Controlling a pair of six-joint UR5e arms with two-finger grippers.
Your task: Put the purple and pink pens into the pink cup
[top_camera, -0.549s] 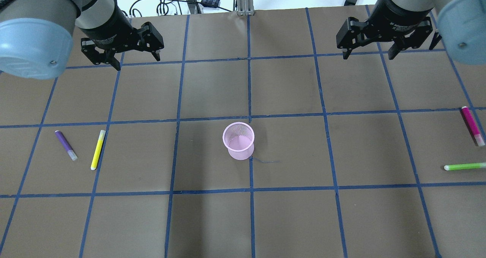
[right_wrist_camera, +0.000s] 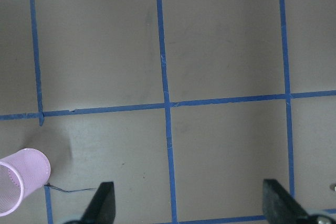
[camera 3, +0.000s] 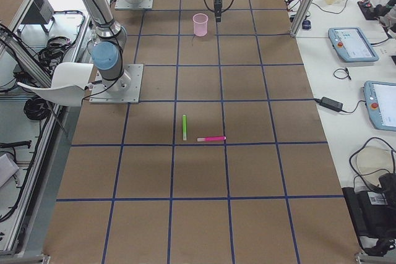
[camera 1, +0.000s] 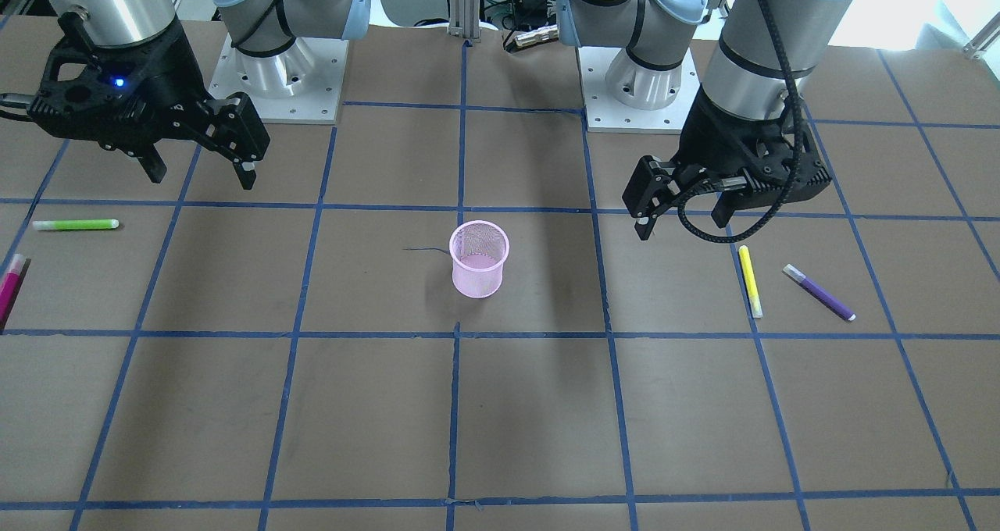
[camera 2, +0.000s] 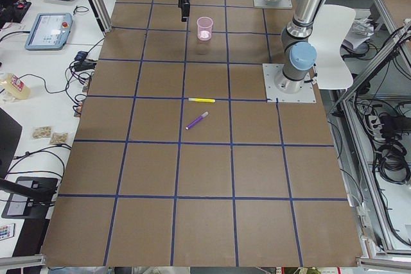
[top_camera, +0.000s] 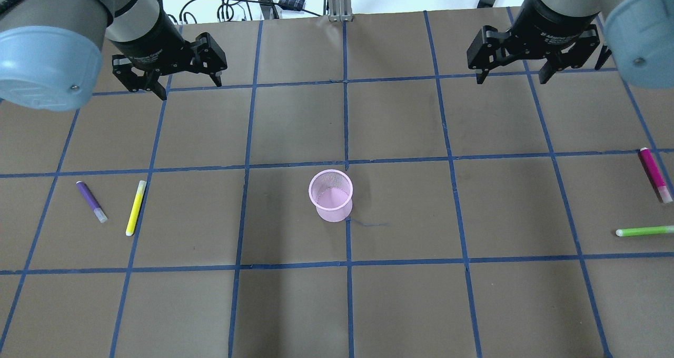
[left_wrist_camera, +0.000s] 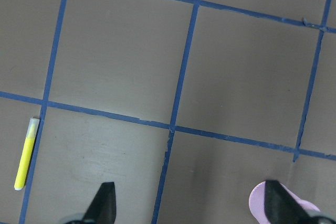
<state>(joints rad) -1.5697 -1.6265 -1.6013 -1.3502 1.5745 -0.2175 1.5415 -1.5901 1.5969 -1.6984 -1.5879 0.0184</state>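
The pink mesh cup (top_camera: 330, 195) stands upright and empty at the table's middle, also in the front view (camera 1: 478, 269). The purple pen (top_camera: 91, 201) lies at the left, but at the right in the front view (camera 1: 820, 293). The pink pen (top_camera: 654, 175) lies at the far right edge, but at the far left edge in the front view (camera 1: 9, 290). My left gripper (top_camera: 188, 87) hovers open and empty, far behind the purple pen. My right gripper (top_camera: 511, 78) hovers open and empty at the back right, well away from the pink pen. The left wrist view shows the cup's edge (left_wrist_camera: 260, 205) beside a fingertip.
A yellow pen (top_camera: 136, 207) lies just right of the purple pen. A green pen (top_camera: 643, 231) lies near the pink pen at the right edge. Blue tape lines grid the brown table (top_camera: 400, 121). Cables lie beyond the far edge.
Both grippers have kept still and stay open. The pens and the cup have not moved.
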